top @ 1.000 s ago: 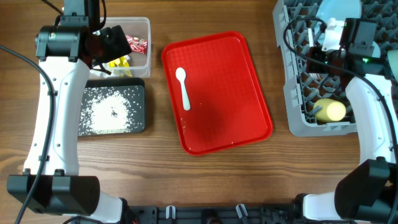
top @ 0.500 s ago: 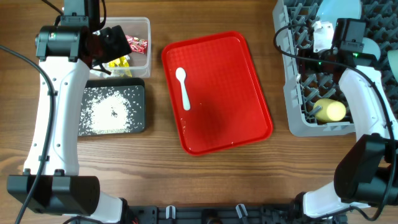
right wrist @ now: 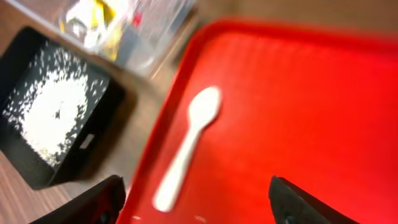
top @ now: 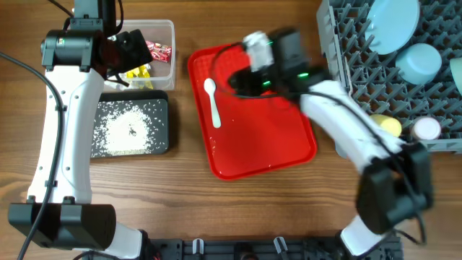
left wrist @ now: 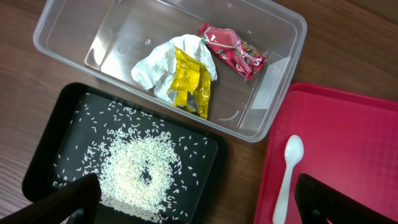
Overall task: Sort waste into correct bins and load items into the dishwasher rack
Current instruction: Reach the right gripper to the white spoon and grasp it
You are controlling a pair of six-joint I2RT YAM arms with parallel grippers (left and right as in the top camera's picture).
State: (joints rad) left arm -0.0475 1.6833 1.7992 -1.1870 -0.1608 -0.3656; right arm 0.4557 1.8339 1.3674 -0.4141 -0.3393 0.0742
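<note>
Over the far left part of the red tray (top: 267, 137) the right gripper (right wrist: 194, 186) hangs with its fingers spread wide and nothing between them; both its views are blurred. Below it, on the tray's left side, lies the white plastic spoon (top: 212, 101), bowl toward the far edge and handle toward the near edge, touched by neither finger.

Left of the tray, at its far corner, stands the clear tub (top: 167, 43). It holds the crumpled white napkin (left wrist: 158, 65), with the yellow wrapper (left wrist: 189, 84) resting against it and the small red wrapper (left wrist: 233, 46) just beside them, nearer the tray. The left gripper (left wrist: 198, 186) hovers above this tub, wide open and empty.

Also left of the tray, nearer than the clear tub and touching it, sits the black tub (top: 162, 108), with the white grains (top: 126, 130) scattered over its floor, thickest in the middle.

Right of the tray stands the grey dishwasher rack (top: 346, 108). It carries the pale blue plate (top: 393, 25) at its far end, a pale blue bowl (top: 420, 61) just beside the plate, and at its near end the yellow cup (top: 390, 126) and the pinkish-white cup (top: 426, 128).
</note>
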